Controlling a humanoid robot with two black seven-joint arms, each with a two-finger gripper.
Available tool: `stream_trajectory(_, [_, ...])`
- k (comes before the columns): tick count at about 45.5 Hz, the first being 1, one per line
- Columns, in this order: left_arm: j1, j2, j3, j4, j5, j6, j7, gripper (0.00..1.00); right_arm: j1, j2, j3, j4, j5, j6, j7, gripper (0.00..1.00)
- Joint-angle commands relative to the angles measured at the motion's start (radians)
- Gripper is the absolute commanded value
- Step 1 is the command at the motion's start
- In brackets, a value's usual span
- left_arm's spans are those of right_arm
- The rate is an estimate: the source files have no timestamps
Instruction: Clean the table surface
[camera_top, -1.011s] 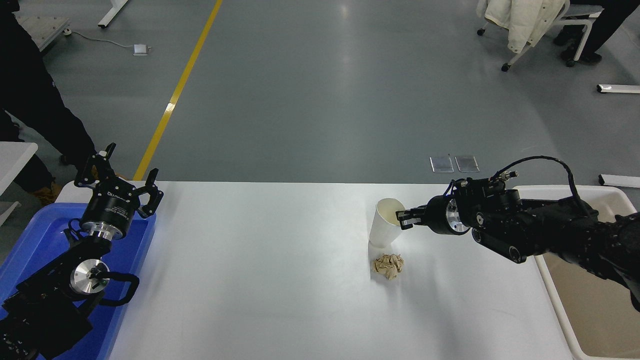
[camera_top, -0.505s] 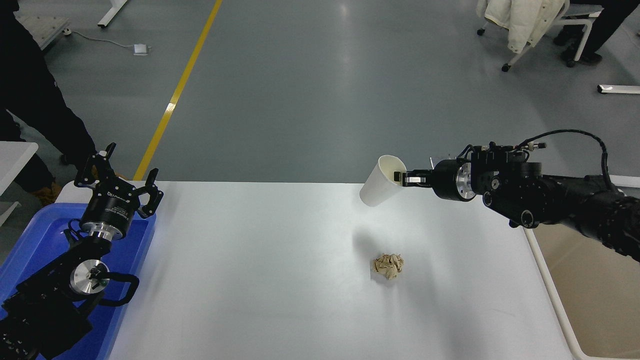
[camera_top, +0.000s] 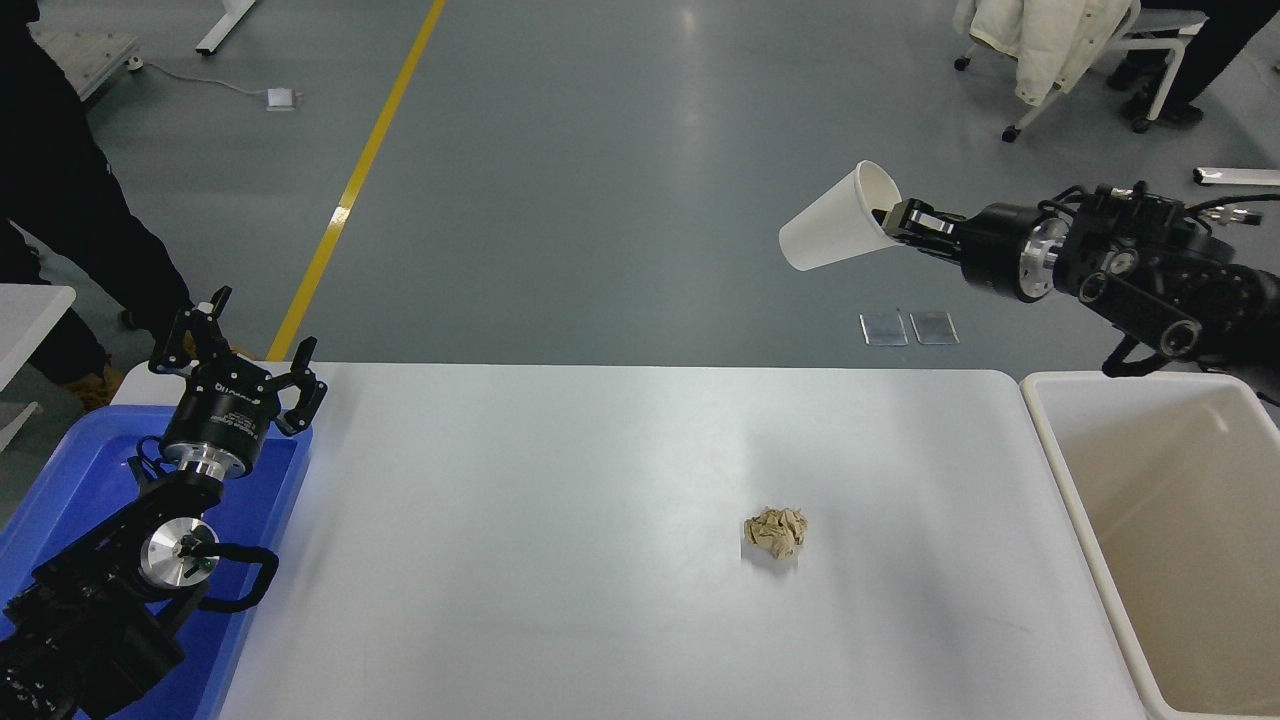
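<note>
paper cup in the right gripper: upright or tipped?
Tipped. The paper cup lies nearly sideways in the air, mouth toward the right gripper, which pinches its rim, base pointing left.

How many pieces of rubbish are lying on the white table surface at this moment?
1. A crumpled brown paper ball lies on the white table surface, right of centre. The white paper cup is off it, held tilted in the air by the right hand.

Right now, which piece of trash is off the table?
The white paper cup, held tilted in the air by the right gripper; the crumpled brown paper ball lies on the table.
</note>
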Motion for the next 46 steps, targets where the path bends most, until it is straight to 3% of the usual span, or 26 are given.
stream_trajectory(1, [0.000,0.000,0.000,0.000,0.001,0.000,0.000,1.00,-0.046,-0.028,0.020,-0.227,0.139,0.027,-0.009,0.00])
stream_trajectory(17, [0.000,0.000,0.000,0.000,-0.001,-0.001,0.000,1.00,-0.155,-0.030,0.020,-0.426,0.271,0.021,-0.138,0.00])
stream_trajectory(46, [0.000,0.000,0.000,0.000,0.001,-0.001,0.000,1.00,-0.438,-0.091,0.060,-0.545,0.280,-0.063,-0.207,0.00])
